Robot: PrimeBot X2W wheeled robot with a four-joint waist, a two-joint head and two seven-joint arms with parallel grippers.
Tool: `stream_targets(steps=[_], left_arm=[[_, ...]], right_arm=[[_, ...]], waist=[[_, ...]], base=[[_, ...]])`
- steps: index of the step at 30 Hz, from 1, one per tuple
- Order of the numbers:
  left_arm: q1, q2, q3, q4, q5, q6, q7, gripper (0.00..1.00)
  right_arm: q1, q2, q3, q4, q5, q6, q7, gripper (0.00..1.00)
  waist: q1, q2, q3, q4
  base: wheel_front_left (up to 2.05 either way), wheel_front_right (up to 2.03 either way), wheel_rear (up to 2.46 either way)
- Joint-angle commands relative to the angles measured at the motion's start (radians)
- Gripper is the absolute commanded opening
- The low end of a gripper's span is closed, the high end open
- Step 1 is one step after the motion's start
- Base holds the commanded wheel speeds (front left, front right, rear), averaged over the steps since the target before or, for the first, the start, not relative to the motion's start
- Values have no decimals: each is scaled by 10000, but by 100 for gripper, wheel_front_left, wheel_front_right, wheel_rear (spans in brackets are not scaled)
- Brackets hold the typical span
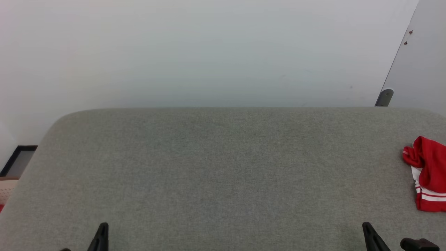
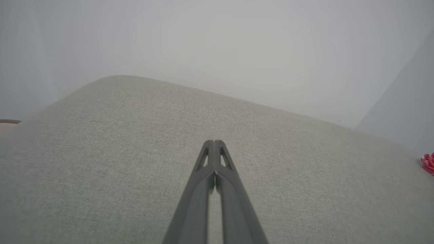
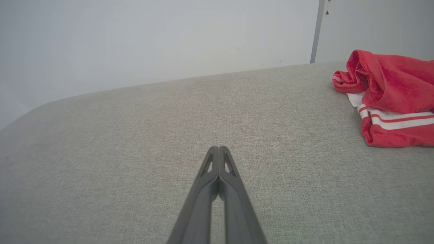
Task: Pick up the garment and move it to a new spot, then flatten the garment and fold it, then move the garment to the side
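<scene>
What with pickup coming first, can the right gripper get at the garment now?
Probably yes: only bare grey surface lies between the shut right gripper and the garment, though it must open first.

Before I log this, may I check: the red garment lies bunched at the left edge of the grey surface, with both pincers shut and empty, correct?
Not quite: the head view shows the garment bunched at the right edge of the grey surface. The left pincer and right pincer are indeed shut and empty.
</scene>
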Motion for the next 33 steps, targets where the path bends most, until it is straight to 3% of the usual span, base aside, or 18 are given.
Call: stream_targets(steps=[1,33], left_arm=[[-322,53,93,-130,-376,-2,64,0],[-1287,-651,348,108,-4797,-11,1366,0]], right_arm=[[-296,-2,-109,-208,420,-1,73,0],[-923,329,-636,-565,5498,-3,1322,0]], waist=[[0,-1,12,-6],[0,-1,295,-154]], base=[[0,0,0],[0,0,0]])
